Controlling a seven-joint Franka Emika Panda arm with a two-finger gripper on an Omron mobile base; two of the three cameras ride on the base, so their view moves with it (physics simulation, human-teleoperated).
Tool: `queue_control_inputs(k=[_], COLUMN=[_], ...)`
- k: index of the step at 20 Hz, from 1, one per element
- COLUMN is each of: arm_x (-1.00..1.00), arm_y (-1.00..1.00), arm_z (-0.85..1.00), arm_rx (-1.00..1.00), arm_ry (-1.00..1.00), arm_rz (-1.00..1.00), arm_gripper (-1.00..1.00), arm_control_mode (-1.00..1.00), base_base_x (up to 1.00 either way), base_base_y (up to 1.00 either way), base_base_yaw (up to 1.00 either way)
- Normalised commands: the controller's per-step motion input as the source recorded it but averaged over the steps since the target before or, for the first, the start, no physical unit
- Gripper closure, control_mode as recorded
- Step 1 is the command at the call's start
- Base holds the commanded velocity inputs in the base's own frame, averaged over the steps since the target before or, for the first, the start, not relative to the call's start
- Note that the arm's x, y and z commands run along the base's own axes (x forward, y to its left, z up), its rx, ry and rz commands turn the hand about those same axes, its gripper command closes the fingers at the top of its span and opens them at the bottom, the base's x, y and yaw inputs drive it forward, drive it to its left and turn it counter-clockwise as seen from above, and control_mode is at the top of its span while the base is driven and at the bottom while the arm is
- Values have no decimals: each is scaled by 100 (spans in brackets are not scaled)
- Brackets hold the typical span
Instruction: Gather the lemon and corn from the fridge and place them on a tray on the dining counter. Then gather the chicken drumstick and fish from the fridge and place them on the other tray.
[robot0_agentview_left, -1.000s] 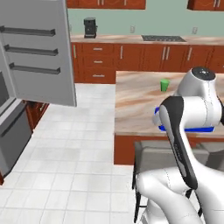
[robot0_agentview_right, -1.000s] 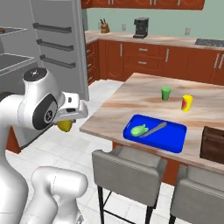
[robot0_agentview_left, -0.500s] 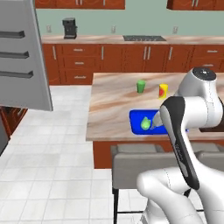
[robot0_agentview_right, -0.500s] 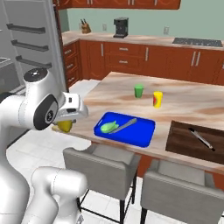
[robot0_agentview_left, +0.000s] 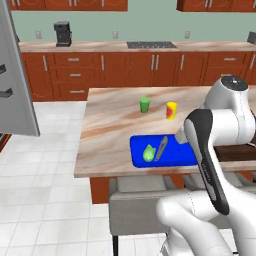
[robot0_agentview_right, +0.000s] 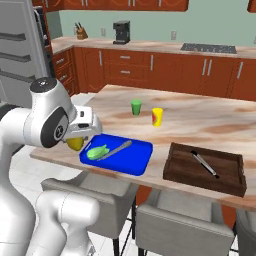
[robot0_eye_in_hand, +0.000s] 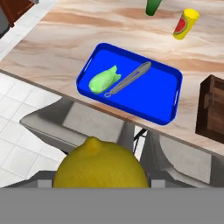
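Kitchen with red-brown wood cabinets, marble-top dining counter (robot0_agentview_left: 115, 130) in the middle, grey stools tucked under its near edge. Gripper (robot0_agentview_right: 84, 131) hangs off the counter's near edge, jaws clamped on the yellow lemon (robot0_eye_in_hand: 100, 164); in the right base view the lemon (robot0_agentview_right: 75, 143) sits just under the hand, at 9 o'clock of the blue plastic tray (robot0_agentview_right: 132, 161), just beside its rim but off it

Blue tray (robot0_eye_in_hand: 162, 100) lies on the counter near the front edge. On it: pale green husked corn (robot0_eye_in_hand: 104, 80) toward the 9 o'clock end, and a thin grey pair of tongs (robot0_eye_in_hand: 129, 78) lying diagonally, close to the corn's side

Dark brown wooden tray (robot0_agentview_right: 205, 170) at 3 o'clock of the blue one in the right base view, apart from it, holding a slim grey utensil (robot0_agentview_right: 204, 164). Can't tell what that utensil is

Green cup (robot0_agentview_left: 144, 105) and yellow can with red label (robot0_agentview_left: 171, 110) stand upright at 12 o'clock of the blue tray, near each other, not touching. Grey fridge door (robot0_agentview_left: 17, 85) stands open at 9 o'clock in the left base view
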Motion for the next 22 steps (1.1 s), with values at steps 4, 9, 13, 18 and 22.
queue_control_inputs(k=[4,9,13,18,22], arm_x=[0,0,59,88,81], arm_y=[0,0,-26,-34,-22], arm_z=[0,0,-4,-25,-48], arm_rx=[0,0,4,4,0], arm_ry=[0,0,4,8,12], arm_rz=[0,0,-2,-2,-1], arm_gripper=[100,100,100,100,100], arm_control_mode=[100,100,-100,-100,-100], base_base_x=[59,72,18,0,0], base_base_y=[-47,-13,-3,0,0], base_base_yaw=[-6,-3,-1,0,0])
